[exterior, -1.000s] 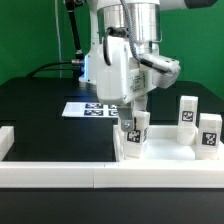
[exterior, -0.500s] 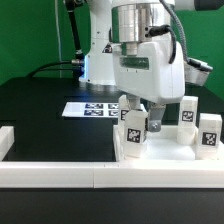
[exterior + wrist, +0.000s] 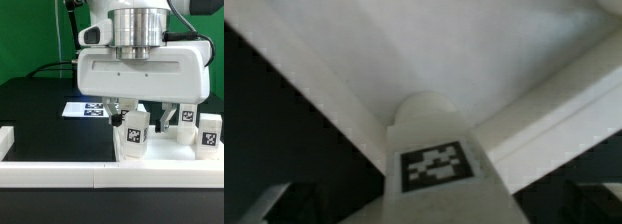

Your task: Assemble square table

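One arm hangs upright, its pincer (image 3: pixel 127 107) spread wide, empty, above a leg block (image 3: pixel 134 133).

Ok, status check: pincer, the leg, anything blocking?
Pincer open, holding nothing. Leg block upright directly below it, on the square table top. Two more leg blocks to the exterior view's right; nothing blocking.

White leg block (image 3: pixel 134 133); black-and-white tag (image 3: pixel 438 164)
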Controlling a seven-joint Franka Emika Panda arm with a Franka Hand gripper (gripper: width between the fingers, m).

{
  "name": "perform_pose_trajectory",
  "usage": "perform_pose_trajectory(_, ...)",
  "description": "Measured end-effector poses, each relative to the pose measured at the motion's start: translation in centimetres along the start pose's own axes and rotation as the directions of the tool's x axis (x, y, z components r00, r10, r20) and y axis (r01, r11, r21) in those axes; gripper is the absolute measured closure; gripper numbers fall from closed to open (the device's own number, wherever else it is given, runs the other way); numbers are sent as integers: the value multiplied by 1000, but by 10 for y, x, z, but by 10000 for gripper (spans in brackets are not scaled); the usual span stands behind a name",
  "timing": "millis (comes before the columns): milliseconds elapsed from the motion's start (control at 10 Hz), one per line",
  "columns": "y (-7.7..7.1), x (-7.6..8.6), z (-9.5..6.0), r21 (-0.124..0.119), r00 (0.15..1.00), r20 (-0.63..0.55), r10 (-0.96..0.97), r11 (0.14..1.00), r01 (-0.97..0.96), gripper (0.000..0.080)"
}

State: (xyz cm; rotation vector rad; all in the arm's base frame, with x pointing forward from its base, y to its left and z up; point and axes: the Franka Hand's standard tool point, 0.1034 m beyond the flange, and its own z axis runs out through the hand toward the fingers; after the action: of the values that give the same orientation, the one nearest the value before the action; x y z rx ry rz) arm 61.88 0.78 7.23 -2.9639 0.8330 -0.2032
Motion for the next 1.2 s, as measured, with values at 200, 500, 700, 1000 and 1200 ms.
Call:
perform_pose_trajectory(200,1,2,0,2,999,-23,22,1000,-22,173)
perform_pose_trajectory(500,1,1,1,6,984,-21,177,984,-177,342)
perform_pose_trajectory(700,1,1,1,8,962,-20,271,962,-271,512)
perform_pose_trajectory(1000,2,2,0,14,815,-17,580,815,-579,512)
perform_pose_trajectory(1200,-1,1,1,28,509,14,860,509,-860,512)
